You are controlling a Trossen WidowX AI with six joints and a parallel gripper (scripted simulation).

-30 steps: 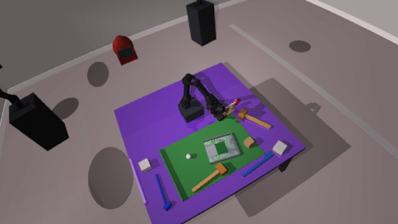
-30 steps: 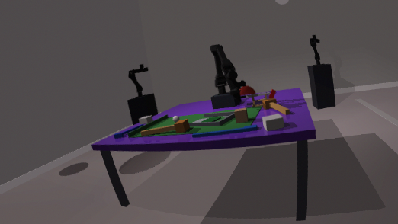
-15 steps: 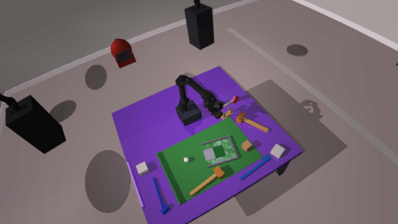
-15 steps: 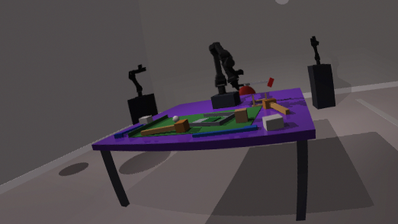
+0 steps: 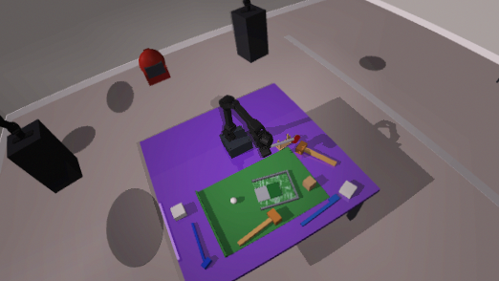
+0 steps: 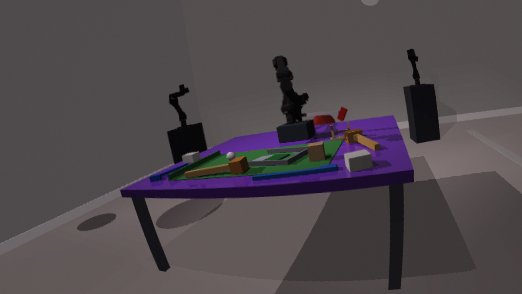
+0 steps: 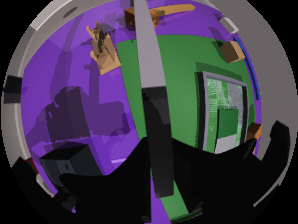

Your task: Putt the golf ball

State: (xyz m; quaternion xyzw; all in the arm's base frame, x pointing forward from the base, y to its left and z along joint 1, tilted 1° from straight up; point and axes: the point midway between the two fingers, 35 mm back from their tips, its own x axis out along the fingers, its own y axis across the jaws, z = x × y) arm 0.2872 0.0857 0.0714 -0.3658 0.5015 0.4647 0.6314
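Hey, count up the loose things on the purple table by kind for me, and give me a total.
Wooden mallets: 2
Blue bars: 2
White blocks: 2
Brown block: 1
Golf ball: 1
Red putter: 1, held in the gripper
Small wooden stand: 1
Total: 10

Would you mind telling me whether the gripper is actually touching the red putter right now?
Touching. In the wrist view the putter's grey shaft runs straight out from between the gripper's closed fingers, off the top edge of the picture; the exterior view shows the red head raised above the table.
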